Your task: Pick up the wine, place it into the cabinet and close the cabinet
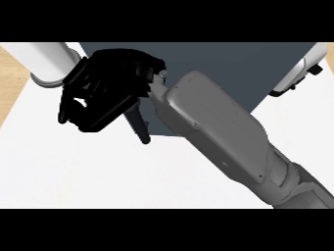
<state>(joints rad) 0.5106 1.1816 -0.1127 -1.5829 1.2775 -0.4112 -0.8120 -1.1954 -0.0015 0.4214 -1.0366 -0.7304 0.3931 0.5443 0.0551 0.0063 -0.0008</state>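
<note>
The right robot hand (pixel 108 90), black at the end of a grey forearm (pixel 227 142) that crosses in from the lower right, hangs above the white table (pixel 68 171) at the front edge of the dark slate cabinet (pixel 234 63). Whether it is closed on anything cannot be told, and the wine cannot be picked out. A white cylinder (pixel 35 61) sits just beside it, upper left. A white fitting (pixel 299 68) shows at the cabinet's right edge.

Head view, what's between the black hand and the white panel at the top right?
In the head view, the end of the grey forearm and the dark cabinet lie between the right hand and the white panel.
</note>
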